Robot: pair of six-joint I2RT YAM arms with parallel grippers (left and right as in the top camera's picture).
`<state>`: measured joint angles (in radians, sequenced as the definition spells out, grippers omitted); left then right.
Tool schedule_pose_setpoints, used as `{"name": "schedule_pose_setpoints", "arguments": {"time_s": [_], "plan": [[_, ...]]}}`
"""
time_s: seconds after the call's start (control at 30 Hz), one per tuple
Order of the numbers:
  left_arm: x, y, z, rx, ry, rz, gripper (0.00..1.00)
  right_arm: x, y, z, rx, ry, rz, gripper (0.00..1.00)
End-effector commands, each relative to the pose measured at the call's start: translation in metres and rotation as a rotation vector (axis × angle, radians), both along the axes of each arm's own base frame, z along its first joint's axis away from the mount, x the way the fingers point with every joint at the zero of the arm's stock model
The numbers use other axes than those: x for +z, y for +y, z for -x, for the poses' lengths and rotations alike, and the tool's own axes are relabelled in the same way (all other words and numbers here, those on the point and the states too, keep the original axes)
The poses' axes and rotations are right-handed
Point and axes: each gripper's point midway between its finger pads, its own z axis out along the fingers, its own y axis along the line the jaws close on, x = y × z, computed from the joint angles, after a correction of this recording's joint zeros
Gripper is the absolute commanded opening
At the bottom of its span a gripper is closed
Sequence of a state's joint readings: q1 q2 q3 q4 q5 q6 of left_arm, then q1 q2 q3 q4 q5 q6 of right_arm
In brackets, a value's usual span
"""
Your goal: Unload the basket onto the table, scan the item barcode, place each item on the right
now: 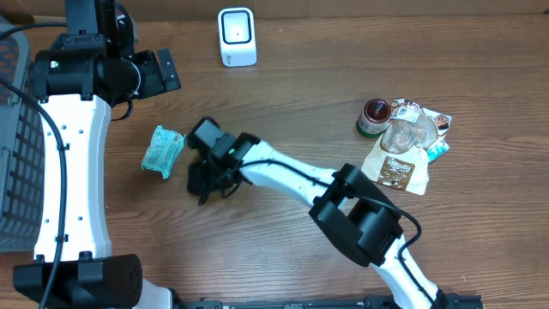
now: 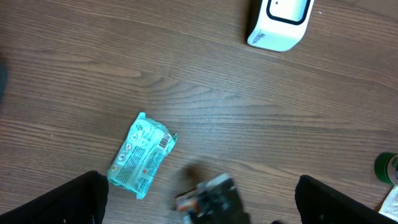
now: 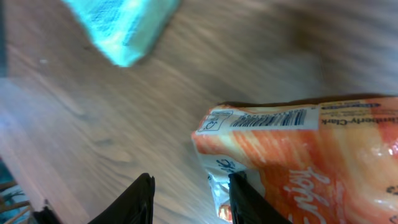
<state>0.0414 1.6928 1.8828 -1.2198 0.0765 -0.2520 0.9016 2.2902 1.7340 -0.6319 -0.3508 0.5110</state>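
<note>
An orange packet of tissues or wipes lies on the wooden table with its barcode strip facing up along the top edge. My right gripper (image 3: 193,199) hovers low over its left end, jaws open; mostly bare table shows between them, and the packet's corner touches the right finger (image 3: 245,199). From overhead the right gripper (image 1: 206,176) covers the packet. The left wrist view shows it blurred (image 2: 214,199). The white scanner (image 1: 237,36) stands at the back of the table. My left gripper (image 1: 159,73) hangs high at the back left, wide open and empty (image 2: 202,208).
A teal packet (image 1: 162,151) lies just left of the right gripper. At the right is a pile with a red-lidded jar (image 1: 375,116) and a brown pouch (image 1: 399,167). A grey basket (image 1: 17,172) lines the left edge.
</note>
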Motion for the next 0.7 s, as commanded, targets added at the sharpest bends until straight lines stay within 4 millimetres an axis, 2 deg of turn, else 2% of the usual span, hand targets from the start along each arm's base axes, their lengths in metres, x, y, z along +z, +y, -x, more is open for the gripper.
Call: {"name": "schedule_pose_setpoints", "arguments": {"time_s": [0.0, 0.07, 0.1, 0.13, 0.23, 0.37, 0.47, 0.5, 0.53, 0.57, 0.67], "plan": [[-0.003, 0.002, -0.001, -0.004, 0.006, -0.011, 0.99, -0.022, -0.055, -0.034, 0.004, -0.054, 0.144, 0.38], [-0.003, 0.002, -0.001, -0.004, 0.006, -0.011, 1.00, -0.019, -0.072, -0.039, 0.065, -0.059, 0.162, 0.39], [-0.003, 0.002, -0.001, -0.004, 0.006, -0.011, 0.99, -0.012, -0.087, -0.045, 0.106, -0.066, 0.183, 0.42], [-0.003, 0.002, -0.001, -0.004, 0.006, -0.011, 1.00, -0.006, -0.094, -0.047, 0.130, -0.067, 0.183, 0.42], [-0.003, 0.002, -0.001, -0.004, 0.006, -0.011, 1.00, 0.022, -0.100, -0.039, 0.267, -0.057, 0.113, 0.44], [-0.003, 0.002, -0.001, -0.004, 0.006, -0.011, 1.00, 0.039, -0.105, -0.033, 0.331, -0.064, 0.114, 0.43], [-0.003, 0.002, -0.001, -0.004, 0.006, -0.011, 1.00, 0.038, -0.105, -0.043, 0.243, -0.070, 0.135, 0.42], [-0.003, 0.002, -0.001, -0.004, 0.006, -0.011, 1.00, 0.037, -0.104, -0.057, 0.112, -0.074, 0.159, 0.42], [-0.003, 0.002, -0.001, -0.004, 0.006, -0.011, 1.00, 0.037, -0.103, -0.061, 0.068, -0.073, 0.158, 0.43], [-0.003, 0.002, -0.001, -0.004, 0.006, -0.011, 1.00, 0.040, -0.095, -0.072, -0.023, -0.074, 0.129, 0.42], [-0.003, 0.002, -0.001, -0.004, 0.006, -0.011, 1.00, 0.047, -0.076, -0.086, -0.134, -0.088, 0.057, 0.42]]}}
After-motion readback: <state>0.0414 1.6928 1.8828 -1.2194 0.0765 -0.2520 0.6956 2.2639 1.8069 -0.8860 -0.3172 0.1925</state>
